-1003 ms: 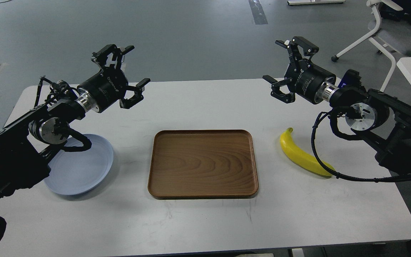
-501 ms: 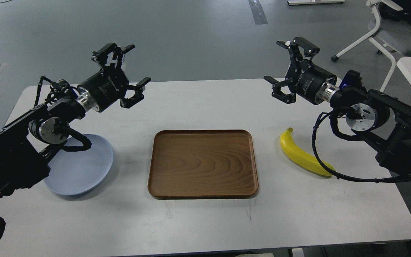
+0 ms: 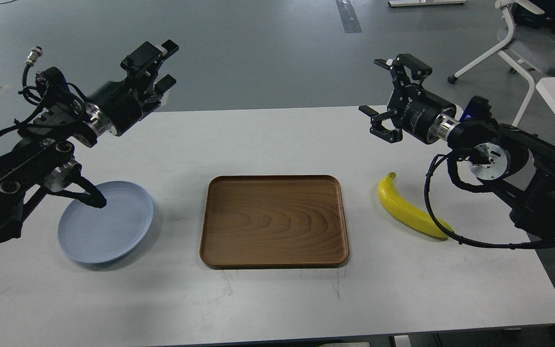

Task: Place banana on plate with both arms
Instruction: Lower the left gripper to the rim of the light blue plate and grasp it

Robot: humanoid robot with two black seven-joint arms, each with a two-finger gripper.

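Approach step: nothing grasped. Banana [image 3: 412, 211] lies on the bench, far from the plate [image 3: 113, 231]. Right claw [image 3: 387, 91] is spread; left claw [image 3: 164, 65] state unclear. Next: lower the left claw to the plate.

A single camera sat at the robot's head, looking forward and down over the white table [image 3: 277, 299] from close range, grey floor [image 3: 258, 48] beyond its far edge.

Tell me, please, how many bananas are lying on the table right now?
1. The banana lies on the white table, right of the wooden tray, partly crossed by the right arm's cable. None seems hidden.
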